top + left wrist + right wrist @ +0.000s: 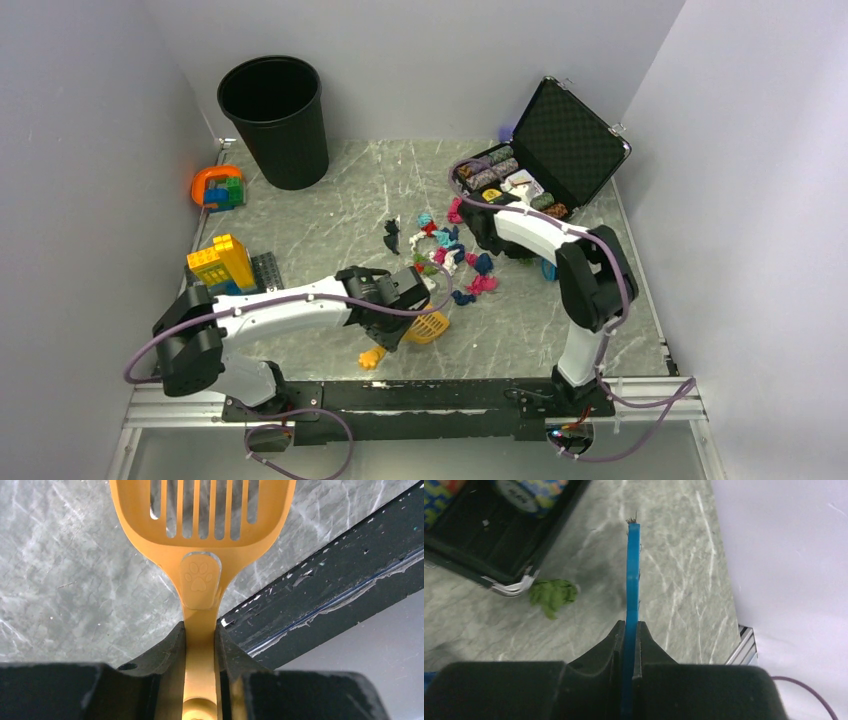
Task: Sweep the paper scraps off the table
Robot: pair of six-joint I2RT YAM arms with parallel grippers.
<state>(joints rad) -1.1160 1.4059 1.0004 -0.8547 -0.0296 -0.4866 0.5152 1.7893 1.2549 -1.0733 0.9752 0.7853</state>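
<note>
The paper scraps lie in a loose cluster of pink, blue, teal and white wads at the middle of the table; a dark one lies apart to the left. My left gripper is shut on the handle of an orange slotted scoop, just in front of the cluster and near the front rail. My right gripper is shut on a thin blue brush, right of the cluster. A green scrap lies by the case corner.
An open black case with poker chips stands at the back right. A black bin stands at the back left. Toy bricks and an orange holder sit along the left edge. A black front rail borders the table.
</note>
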